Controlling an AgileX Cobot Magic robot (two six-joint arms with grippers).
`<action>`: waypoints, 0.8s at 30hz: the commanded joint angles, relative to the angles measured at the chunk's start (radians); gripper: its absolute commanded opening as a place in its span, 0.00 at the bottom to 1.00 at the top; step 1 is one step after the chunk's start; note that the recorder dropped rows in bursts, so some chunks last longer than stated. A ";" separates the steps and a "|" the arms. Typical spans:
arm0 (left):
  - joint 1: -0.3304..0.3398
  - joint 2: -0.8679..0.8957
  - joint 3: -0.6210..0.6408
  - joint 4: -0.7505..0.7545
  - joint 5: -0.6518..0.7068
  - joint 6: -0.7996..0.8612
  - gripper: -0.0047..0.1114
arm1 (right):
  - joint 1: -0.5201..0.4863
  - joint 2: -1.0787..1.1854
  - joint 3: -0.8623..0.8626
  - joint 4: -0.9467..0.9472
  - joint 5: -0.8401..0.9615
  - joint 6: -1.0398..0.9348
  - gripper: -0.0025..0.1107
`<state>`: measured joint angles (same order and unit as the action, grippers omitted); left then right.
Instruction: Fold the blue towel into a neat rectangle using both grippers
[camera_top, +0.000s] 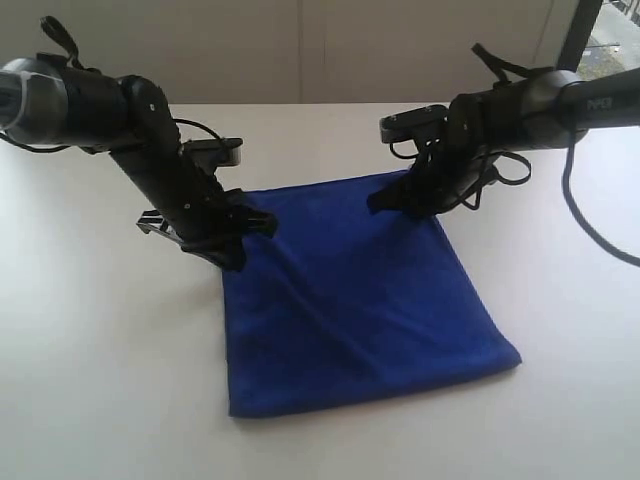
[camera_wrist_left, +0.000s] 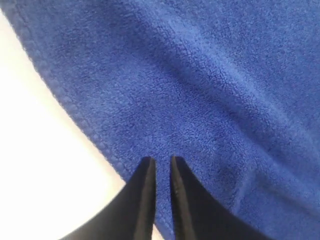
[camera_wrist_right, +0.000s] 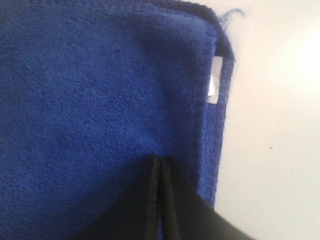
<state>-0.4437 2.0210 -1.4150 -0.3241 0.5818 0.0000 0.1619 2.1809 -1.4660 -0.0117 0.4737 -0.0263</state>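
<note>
Blue towel (camera_top: 350, 300) on white table (camera_top: 100, 380).

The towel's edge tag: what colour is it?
White; the tag on the blue towel shows best in the right wrist view.

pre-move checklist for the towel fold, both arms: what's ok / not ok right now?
1. Blue towel lying flat on the table: ok, only soft wrinkles.
2. Left gripper over the towel near its edge: ok.
3. Left jaws pinching cloth: cannot tell; a narrow slit shows between them.
4. Right gripper placed at its corner of the towel: ok.
5. Right jaws ready to grasp: not ok; pressed shut, no cloth seen between them.
6. Layers aligned at that corner: not ok; the lower layer with its white tag pokes out past the top layer's edge.
</note>
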 joint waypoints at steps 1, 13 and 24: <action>-0.015 0.016 0.009 -0.013 -0.007 0.008 0.20 | -0.014 0.026 0.008 -0.019 0.040 0.012 0.02; -0.027 0.029 0.007 -0.031 -0.061 0.022 0.20 | -0.014 -0.055 -0.006 -0.004 0.031 0.026 0.02; -0.027 0.051 0.007 -0.021 -0.015 0.026 0.20 | -0.014 0.047 -0.112 -0.004 -0.020 0.026 0.02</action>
<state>-0.4651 2.0592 -1.4150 -0.3470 0.5174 0.0200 0.1565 2.2051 -1.5551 -0.0117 0.4651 0.0000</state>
